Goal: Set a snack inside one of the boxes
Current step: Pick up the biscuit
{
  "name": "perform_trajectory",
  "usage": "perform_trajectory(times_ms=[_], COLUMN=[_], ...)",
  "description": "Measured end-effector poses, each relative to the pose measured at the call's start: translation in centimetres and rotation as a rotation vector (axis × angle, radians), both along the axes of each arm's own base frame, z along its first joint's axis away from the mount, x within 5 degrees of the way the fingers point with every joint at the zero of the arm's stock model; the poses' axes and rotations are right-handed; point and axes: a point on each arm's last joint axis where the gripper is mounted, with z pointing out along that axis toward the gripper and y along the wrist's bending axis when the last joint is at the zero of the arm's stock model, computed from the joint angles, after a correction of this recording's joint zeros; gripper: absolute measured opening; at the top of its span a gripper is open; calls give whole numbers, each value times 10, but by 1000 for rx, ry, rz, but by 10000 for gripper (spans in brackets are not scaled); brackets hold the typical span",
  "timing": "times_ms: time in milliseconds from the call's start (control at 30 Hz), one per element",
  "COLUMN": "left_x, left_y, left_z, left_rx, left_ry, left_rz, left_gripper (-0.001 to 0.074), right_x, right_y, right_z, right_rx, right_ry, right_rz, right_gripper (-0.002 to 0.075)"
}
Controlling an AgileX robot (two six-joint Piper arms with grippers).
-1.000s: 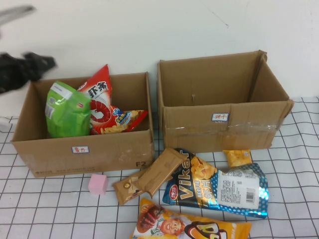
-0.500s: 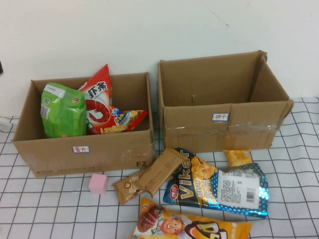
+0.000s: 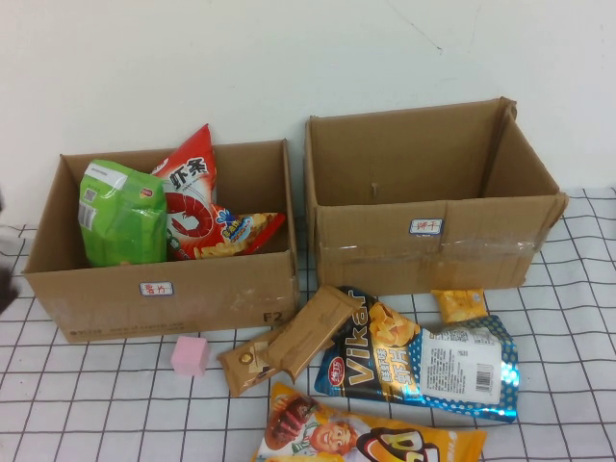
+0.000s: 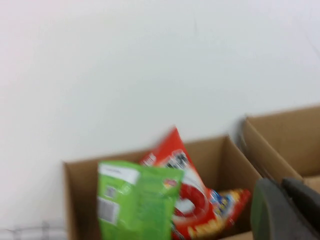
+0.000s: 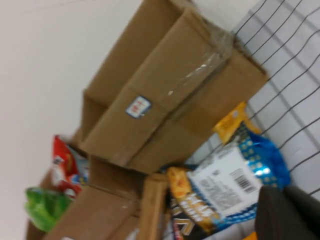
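A plain white wall backs a counter (image 3: 577, 385) covered in white cloth with a black grid. In the high view two open corrugated cardboard boxes stand side by side: the left box (image 3: 164, 289) holds three snacks, a glossy green bag (image 3: 120, 214) upright at its left end, a red shrimp-chip bag (image 3: 192, 197) leaning beside it, and a small red-yellow packet (image 3: 245, 233). The right box (image 3: 433, 241), taller and taped along its front, shows only bare cardboard. In front lie two brown wrapped bars (image 3: 289, 339), a blue foil Vikar chip bag (image 3: 423, 361), a small yellow packet (image 3: 458, 304), an orange bag (image 3: 366, 438) at the near edge, and one pink cube (image 3: 190, 355). Neither arm shows clearly here. The left wrist view looks at the green bag (image 4: 135, 200) and red bag (image 4: 187, 195) in the box, with the left tool (image 4: 287, 212) a dark shape at the corner; whether it is clenched I cannot tell. The right wrist view shows the taped box (image 5: 165, 100) and blue bag (image 5: 235, 180), the right tool (image 5: 290, 215) likewise a dark corner shape, state unclear.
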Motion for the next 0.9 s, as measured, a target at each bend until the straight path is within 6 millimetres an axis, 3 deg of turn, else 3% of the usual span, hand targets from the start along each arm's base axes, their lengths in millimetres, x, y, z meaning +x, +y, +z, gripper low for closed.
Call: perform_trajectory(times_ms=[133,333,500,667,900], left_x=[-41,-82,-87,-84,-71], left_y=[1,-1,-12,-23,-25], left_z=[-5,-37,-60,-94,-97], left_rx=[15,-35,-120,42,167], left_ry=[-118,-187,-60,293,493], left_rz=[66,97,-13,-199,-352], left_gripper=[0,0,0,0,0], right_x=[0,1,0,-1,-2], right_y=[1,1,2,4,4], right_z=[2,2,0,-2,-3], right_rx=[62,-24,-58,-80,-104], right_ry=[-5,-33,-15,7,11], right_rz=[-2,14,41,68,82], right_gripper=[-1,-1,-1,-1,-1])
